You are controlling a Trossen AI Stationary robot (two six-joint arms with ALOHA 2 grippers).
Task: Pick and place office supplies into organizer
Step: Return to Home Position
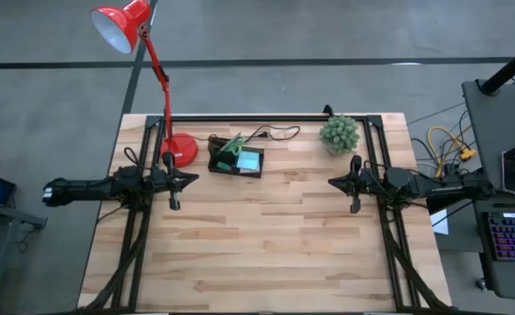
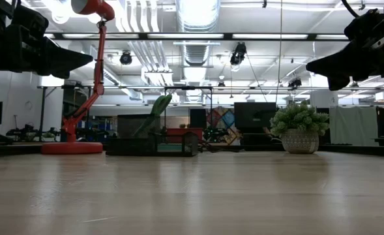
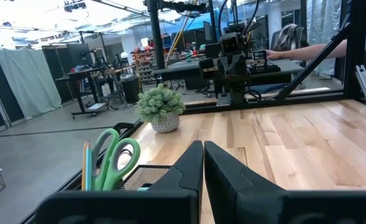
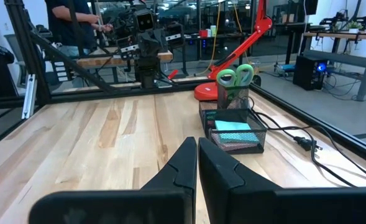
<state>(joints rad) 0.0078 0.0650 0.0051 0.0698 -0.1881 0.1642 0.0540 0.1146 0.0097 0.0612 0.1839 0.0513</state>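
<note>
The black mesh organizer (image 1: 236,160) stands near the table's far edge, beside the red lamp's base. Green-handled scissors (image 4: 235,76) and a thin pencil (image 3: 87,163) stand upright in its taller section. A teal sticky-note pad (image 4: 232,126) lies in its low tray on top of a pink one. My left gripper (image 1: 175,204) hovers shut above the table's left side, just short of the organizer. My right gripper (image 1: 355,208) hovers shut above the table's right side. In the wrist views both pairs of fingers, left (image 3: 203,163) and right (image 4: 197,158), are shut on nothing.
A red desk lamp (image 1: 181,149) stands left of the organizer, its arm reaching beyond the far edge. A black cable (image 1: 270,134) runs behind the organizer. A small potted plant (image 1: 339,134) sits at the far right. Bare wood lies between the arms and toward the near edge.
</note>
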